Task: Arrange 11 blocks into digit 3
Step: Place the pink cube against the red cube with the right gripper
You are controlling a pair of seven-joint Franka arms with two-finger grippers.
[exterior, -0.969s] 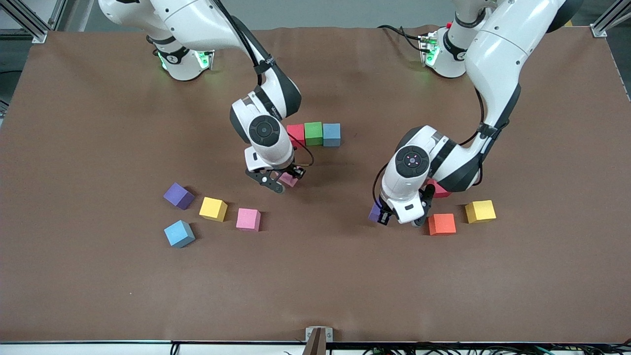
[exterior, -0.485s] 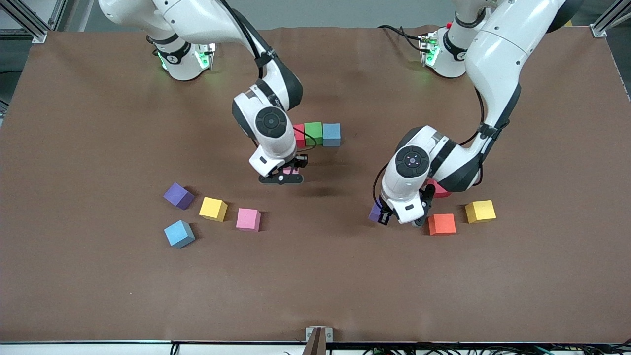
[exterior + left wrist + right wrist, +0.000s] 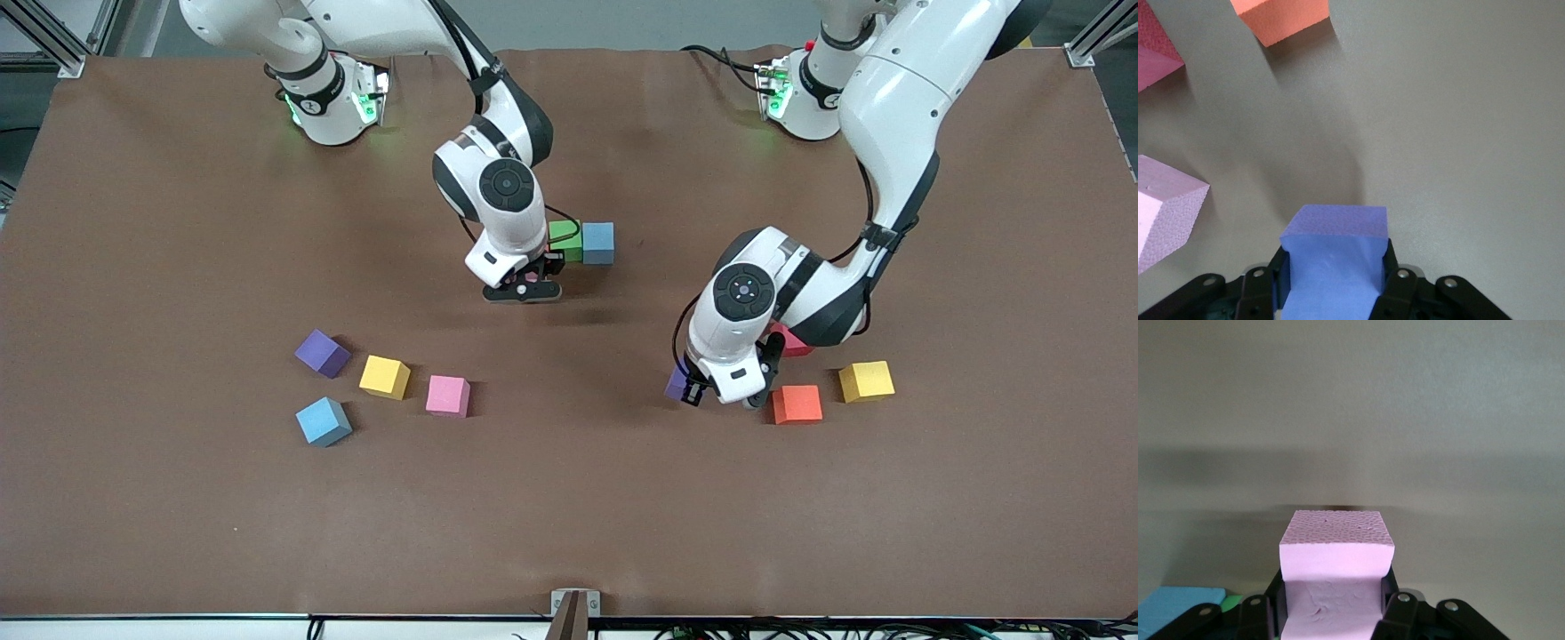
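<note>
Right gripper (image 3: 523,286) carried its pink block (image 3: 1336,547) up beside the green block (image 3: 565,238).

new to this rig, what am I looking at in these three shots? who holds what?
Two robot arms work at a brown table, arranging foam blocks. The overhead shot faces the arms; the other two come from cameras on each wrist.

The right gripper has its jaws shut on a pink block, held over the table beside the green block and blue block of a started row. The left gripper grips a purple block beside an orange block.

Loose on the table: a yellow block near the orange one, and purple, yellow, pink and blue blocks toward the right arm's end.
</note>
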